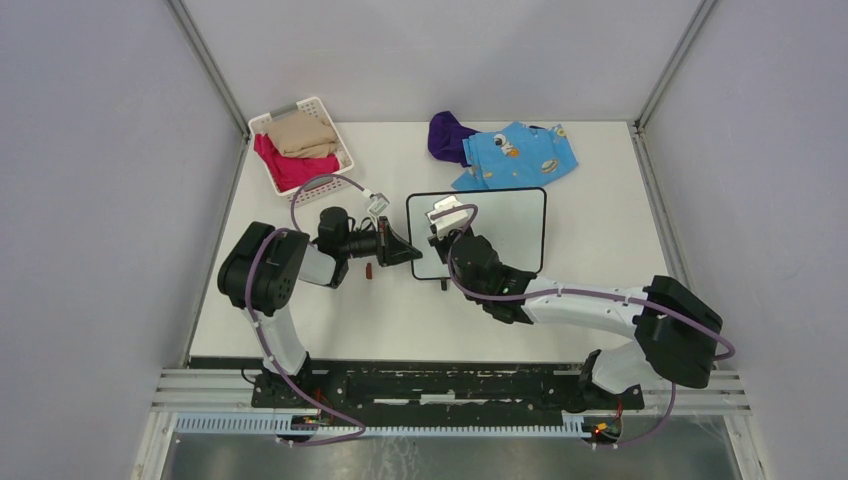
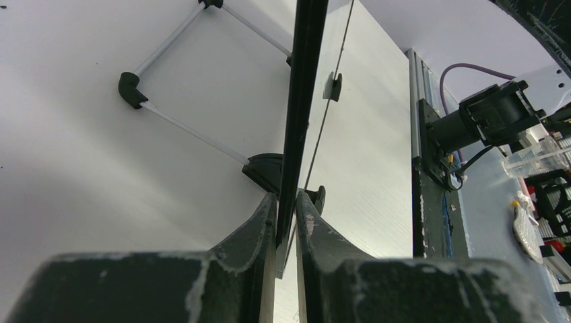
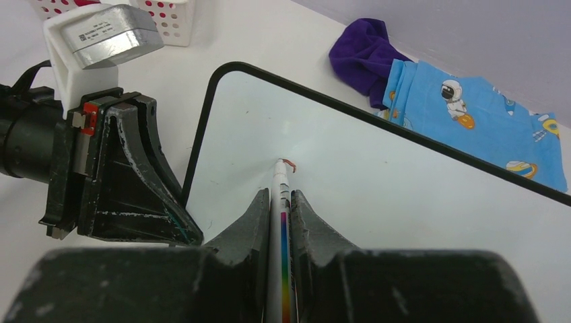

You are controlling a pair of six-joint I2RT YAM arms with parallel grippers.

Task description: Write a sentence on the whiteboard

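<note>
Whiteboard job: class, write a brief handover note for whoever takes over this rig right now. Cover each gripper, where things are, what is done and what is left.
Left gripper: shut on the left edge of the whiteboard frame, steadying it on the table.
Right gripper: shut on the marker, tip on the board near its left edge.
Done: one short red stroke at the tip.
Left: nearly all the writing.
Small red piece lies beside the left gripper, possibly the cap.
</note>
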